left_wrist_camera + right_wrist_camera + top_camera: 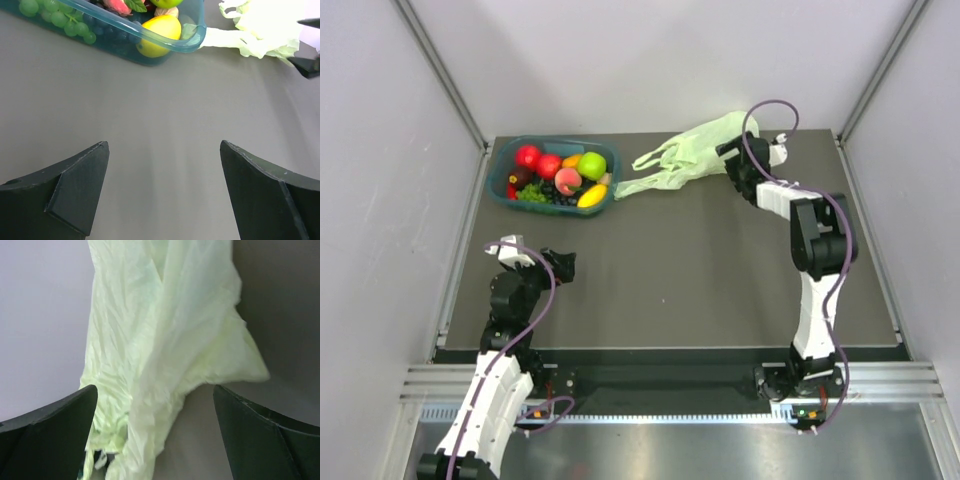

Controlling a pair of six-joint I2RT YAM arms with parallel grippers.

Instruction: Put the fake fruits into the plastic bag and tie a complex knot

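**Opening step: approach to the plastic bag [695, 150].**
The right gripper [152, 390] hovers over the crumpled bag, fingers released. The left gripper [164, 145] is likewise spread and empty. The fake fruits [560, 172] lie in the teal tray [492, 178]. The next move probably calls for pinching one thin layer.

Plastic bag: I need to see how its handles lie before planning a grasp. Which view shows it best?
Top external: the whole plastic bag shows, handles stretched toward the tray. Right wrist gives only a crumpled close-up; left wrist catches just one edge at its top right.
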